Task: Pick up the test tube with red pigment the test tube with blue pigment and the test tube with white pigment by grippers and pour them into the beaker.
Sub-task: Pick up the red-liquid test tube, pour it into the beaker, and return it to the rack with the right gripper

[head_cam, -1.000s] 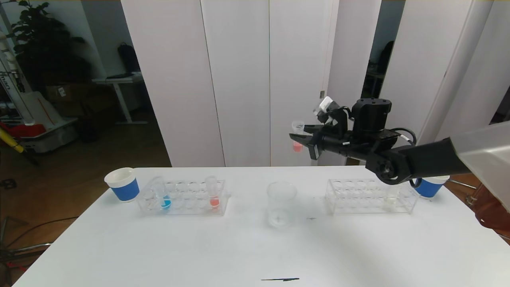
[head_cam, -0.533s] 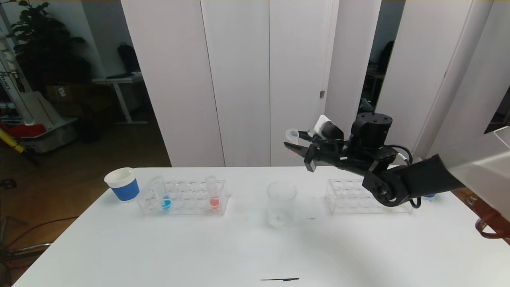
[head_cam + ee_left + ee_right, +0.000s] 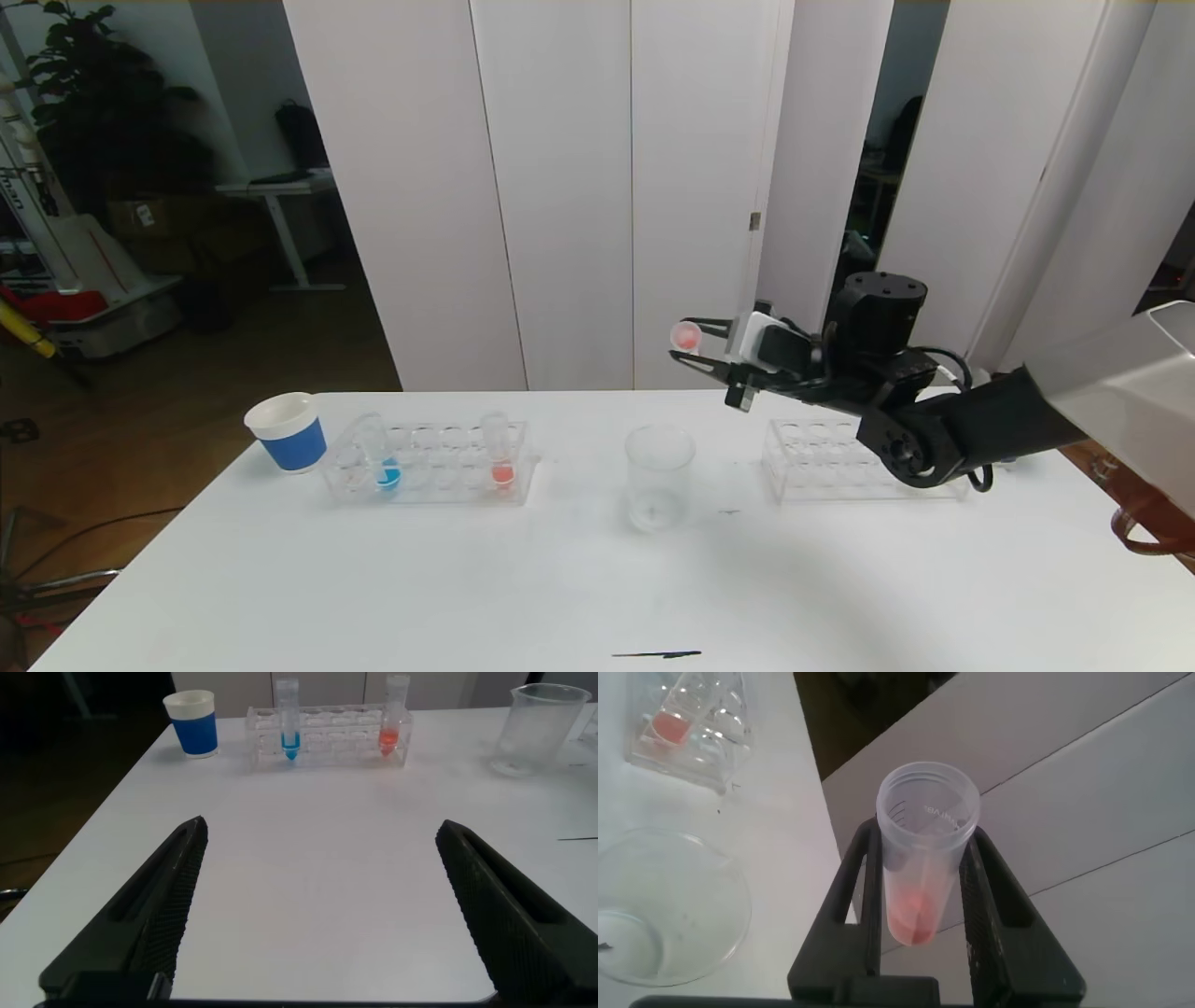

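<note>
The slim clear test tube with red pigment sits clenched between the black fingers of the right gripper, tipped toward horizontal in the air above and just behind the beaker. That beaker, a clear cylinder with a flared rim, stands mid-table on the smooth white table. To its left, a transparent rack holds the test tube with blue pigment upright. The left gripper hovers low over the near table, fingers spread and empty.
</note>
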